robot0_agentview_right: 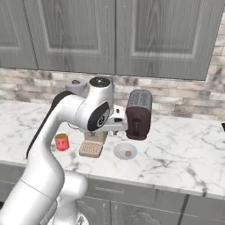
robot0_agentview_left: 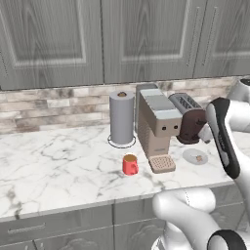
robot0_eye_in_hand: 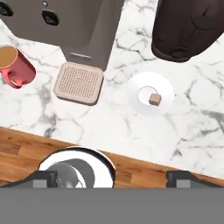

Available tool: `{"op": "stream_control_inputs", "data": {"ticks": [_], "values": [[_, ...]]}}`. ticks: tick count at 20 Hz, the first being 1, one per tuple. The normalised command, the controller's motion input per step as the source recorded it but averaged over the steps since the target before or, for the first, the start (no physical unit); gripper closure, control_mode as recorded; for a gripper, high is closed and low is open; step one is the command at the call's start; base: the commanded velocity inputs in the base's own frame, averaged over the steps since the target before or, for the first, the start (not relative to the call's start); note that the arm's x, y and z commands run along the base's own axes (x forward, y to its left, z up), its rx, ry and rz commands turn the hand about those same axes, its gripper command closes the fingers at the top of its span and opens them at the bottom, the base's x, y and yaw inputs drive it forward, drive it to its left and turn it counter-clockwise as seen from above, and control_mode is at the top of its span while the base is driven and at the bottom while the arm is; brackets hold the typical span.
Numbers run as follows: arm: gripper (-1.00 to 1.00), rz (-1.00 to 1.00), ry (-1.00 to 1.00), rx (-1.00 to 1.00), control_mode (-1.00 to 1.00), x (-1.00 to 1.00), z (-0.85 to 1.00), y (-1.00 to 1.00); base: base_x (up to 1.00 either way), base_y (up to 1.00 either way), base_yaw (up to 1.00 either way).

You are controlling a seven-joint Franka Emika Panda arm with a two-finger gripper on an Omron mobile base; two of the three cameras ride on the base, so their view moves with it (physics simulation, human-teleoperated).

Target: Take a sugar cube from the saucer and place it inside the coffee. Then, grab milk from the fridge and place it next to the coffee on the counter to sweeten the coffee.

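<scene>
From the left base camera I see the mug [robot0_agentview_left: 130,165] on the counter [robot0_agentview_left: 58,166], left of the coffee machine's [robot0_agentview_left: 156,124] drip tray; the saucer [robot0_agentview_left: 195,156] lies right of it, the cube [robot0_agentview_left: 199,158] on it. From the right base camera, the saucer [robot0_agentview_right: 125,151] sits near the toaster [robot0_agentview_right: 138,114]. Through the hand camera my gripper [robot0_eye_in_hand: 112,178] is spread wide, holding nothing, above the cube [robot0_eye_in_hand: 154,99] on its saucer [robot0_eye_in_hand: 150,93].

The white arm bends forward, its hand [robot0_eye_in_hand: 112,178] pointing straight down, fingers spread wide apart
</scene>
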Motion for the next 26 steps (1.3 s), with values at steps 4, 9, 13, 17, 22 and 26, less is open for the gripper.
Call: {"op": "stream_control_inputs", "data": {"ticks": [4,9,13,17,22,26], "values": [[-1.0,0.39,0.0,0.03,-1.0,0.64,-0.42,-0.78,0.0,0.0,0.0],[-1.0,0.39,0.0,0.02,-1.0,0.32,-0.38,-0.35,0.0,0.0,0.0],[-1.0,0.04,0.11,-0.01,-1.0,0.38,-0.15,0.16,0.0,0.0,0.0],[-1.0,0.0,0.24,-0.01,-1.0,0.15,-0.2,0.05,0.0,0.0,0.0],[-1.0,0.0,0.13,-0.02,-1.0,0.02,-0.54,0.0,0.0,0.0,0.0],[-1.0,0.0,0.0,0.0,-1.0,0.03,-0.36,0.0,0.0,0.0,0.0]]}}
